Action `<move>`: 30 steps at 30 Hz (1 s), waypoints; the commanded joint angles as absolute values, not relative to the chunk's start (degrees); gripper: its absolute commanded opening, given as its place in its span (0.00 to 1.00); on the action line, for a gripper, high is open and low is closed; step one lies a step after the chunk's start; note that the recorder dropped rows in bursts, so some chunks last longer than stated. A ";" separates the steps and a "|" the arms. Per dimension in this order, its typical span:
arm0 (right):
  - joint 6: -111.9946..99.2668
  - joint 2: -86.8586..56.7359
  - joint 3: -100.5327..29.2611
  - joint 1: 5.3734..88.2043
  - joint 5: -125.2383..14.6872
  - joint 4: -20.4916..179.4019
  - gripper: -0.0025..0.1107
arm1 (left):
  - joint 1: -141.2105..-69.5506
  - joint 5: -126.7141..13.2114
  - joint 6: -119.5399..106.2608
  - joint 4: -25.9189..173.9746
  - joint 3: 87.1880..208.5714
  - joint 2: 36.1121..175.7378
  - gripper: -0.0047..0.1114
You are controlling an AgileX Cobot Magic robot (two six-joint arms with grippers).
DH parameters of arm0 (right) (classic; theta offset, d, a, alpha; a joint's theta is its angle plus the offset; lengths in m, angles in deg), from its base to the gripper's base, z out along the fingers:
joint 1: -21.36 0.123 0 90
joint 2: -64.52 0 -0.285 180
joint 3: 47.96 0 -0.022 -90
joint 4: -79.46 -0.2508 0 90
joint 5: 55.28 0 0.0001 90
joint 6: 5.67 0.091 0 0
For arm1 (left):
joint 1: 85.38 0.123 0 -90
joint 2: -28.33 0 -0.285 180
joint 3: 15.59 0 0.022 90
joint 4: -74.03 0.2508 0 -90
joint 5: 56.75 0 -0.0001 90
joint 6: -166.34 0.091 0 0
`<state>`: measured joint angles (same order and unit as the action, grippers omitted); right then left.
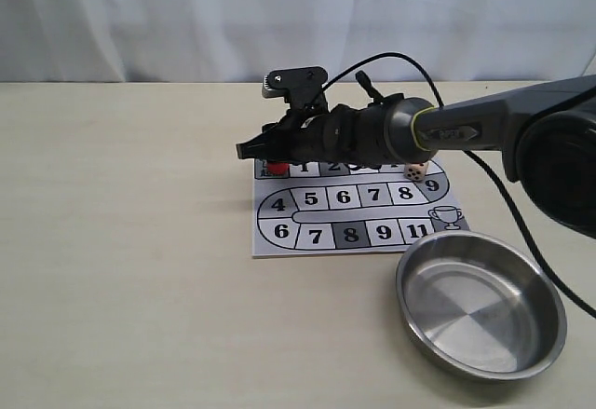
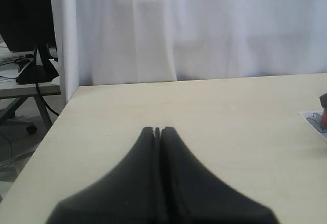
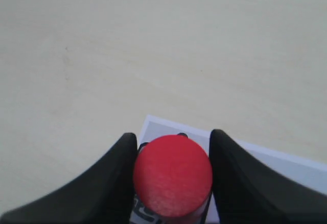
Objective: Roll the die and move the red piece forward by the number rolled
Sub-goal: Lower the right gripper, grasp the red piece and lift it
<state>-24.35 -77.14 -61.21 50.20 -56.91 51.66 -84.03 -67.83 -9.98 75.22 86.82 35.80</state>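
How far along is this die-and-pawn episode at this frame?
Done, apparently: the die rests on the board. In hand: the right gripper clasps the red piece at the board's corner. Remaining: advancing it by the roll, whose pips I cannot read.

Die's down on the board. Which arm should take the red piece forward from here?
Right. The right hand is already closed around the red piece on the board. The left hand is shut over bare table, well off the board.
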 commanded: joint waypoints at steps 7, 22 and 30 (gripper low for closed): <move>-27.37 -73.65 -61.28 50.03 -55.83 51.59 0.06 | -84.12 -67.64 -10.10 74.83 87.19 36.11 0.04; -31.61 -73.39 -61.28 47.38 -53.91 51.59 0.06 | -84.12 -67.26 -10.10 74.83 87.19 36.11 0.04; -31.46 -76.70 -61.28 47.38 -53.28 51.59 0.06 | -84.12 -67.78 -10.10 74.83 87.19 36.11 0.04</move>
